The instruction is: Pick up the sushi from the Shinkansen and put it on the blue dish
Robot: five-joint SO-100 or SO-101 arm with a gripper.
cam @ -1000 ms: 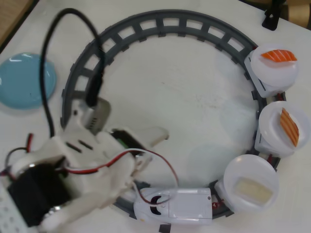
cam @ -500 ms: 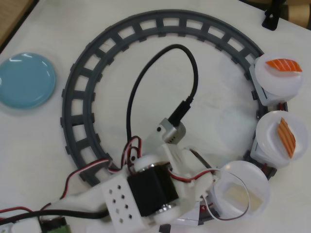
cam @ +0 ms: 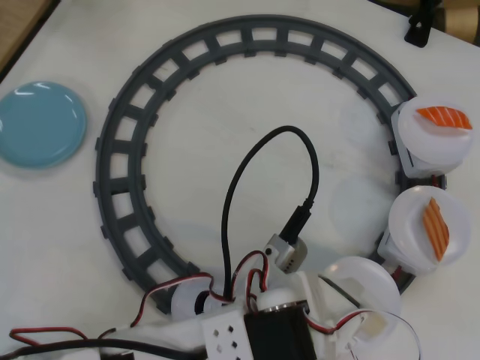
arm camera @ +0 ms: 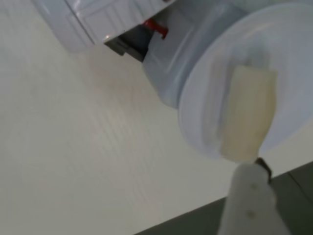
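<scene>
White plastic arm [cam: 225, 330] with black motor block [cam: 281, 334], looping black cable [cam: 232, 187], red-and-white wires [cam: 247, 274].

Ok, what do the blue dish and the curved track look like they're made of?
The blue dish looks like glossy glazed ceramic or hard plastic; bright light streaks show near its rim. The curved track looks like matte dark-grey moulded plastic, with evenly repeated sleepers and no shine.

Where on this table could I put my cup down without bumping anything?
Inside the track, the upper left is bare; a black cable loops through the middle. There is also open table below the blue dish, left of the track. The right side is crowded with plates carrying sushi, and the arm fills the bottom.
</scene>
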